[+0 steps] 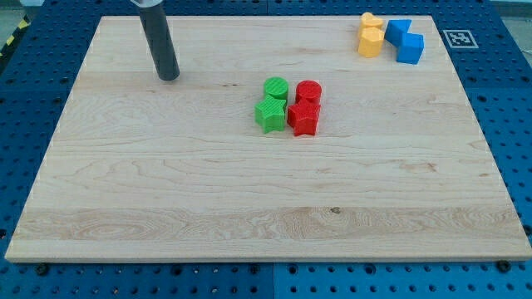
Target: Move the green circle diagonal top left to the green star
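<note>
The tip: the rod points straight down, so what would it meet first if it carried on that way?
My tip already sits at the bare wooden board; nothing lies between. The green circle and green star are well off to the view's right.

A pale wooden board (166, 191) lies on a blue perforated table (515, 108).

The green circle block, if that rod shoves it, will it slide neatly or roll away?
The green circle looks short with a flat top, so it would probably slide, not roll. It touches the green star and sits beside the red circle, so a push may nudge those too. My tip is far off at the view's left.
</note>
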Controlling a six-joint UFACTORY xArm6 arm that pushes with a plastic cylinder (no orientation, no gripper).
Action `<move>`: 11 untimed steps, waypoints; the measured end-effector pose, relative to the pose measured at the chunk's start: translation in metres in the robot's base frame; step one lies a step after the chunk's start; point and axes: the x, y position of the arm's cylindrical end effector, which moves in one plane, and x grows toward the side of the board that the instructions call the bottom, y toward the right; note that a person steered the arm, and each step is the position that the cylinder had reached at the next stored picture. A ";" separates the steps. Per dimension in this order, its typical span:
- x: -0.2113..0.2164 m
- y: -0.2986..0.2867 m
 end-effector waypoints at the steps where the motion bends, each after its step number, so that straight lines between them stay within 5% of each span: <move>1: 0.014 0.019; 3: 0.017 0.098; 11: 0.017 0.138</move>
